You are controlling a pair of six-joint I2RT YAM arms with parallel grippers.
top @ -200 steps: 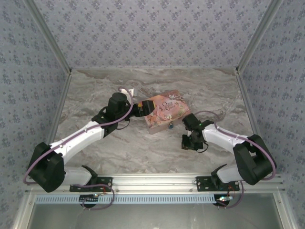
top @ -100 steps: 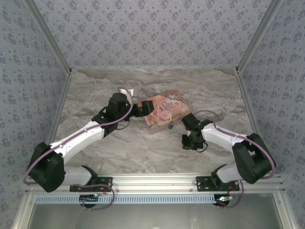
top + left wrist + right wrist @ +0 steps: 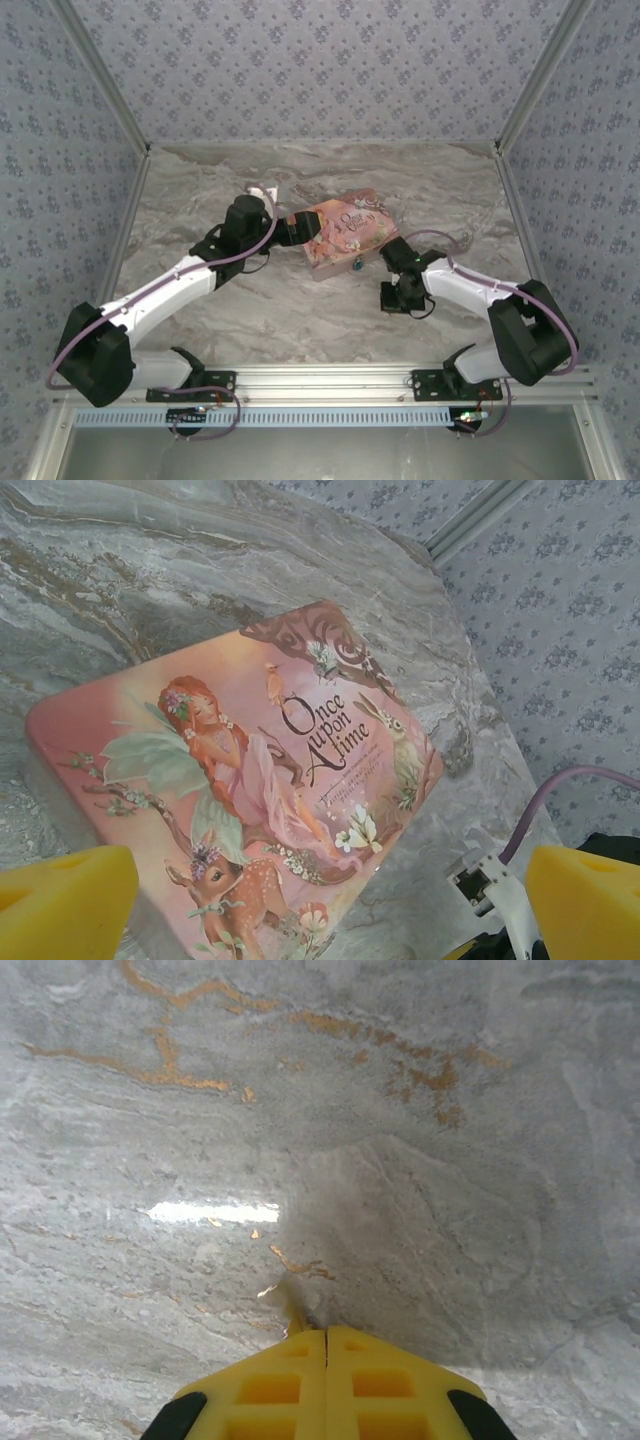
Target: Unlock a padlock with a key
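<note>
From above: padlock [image 3: 357, 265], a tiny blue speck with a glint of metal, hanging on the near side of the pink box [image 3: 345, 232]; between the two arms, nearer the right one.

Left pincer [image 3: 290, 228] at the left end of the box; spread wide, nothing held; from its own wrist camera, yellow pads [image 3: 65, 905] at both lower corners, illustrated top of the pink box [image 3: 250, 780] ahead of and between them.

Right pincer [image 3: 398, 298] low over bare desk, nearer than the padlock and a little to its right, apart from it; seen from its wrist [image 3: 326, 1335], closed tight, pads pressed face to face; thin sliver [image 3: 293, 1312] poking out at the tips; perhaps the key, too small to say.

Progress, as a judgement: early. Padlock gripped by neither pincer; no key seen in it; shackle state unreadable. Left to do: steady the lock, bring key to keyhole, insert, turn, free the shackle.

Orientation: padlock too small to give its long axis or the way its keyhole faces; cannot tell. Sliver in line with the fingers, aimed at bare desk.
</note>
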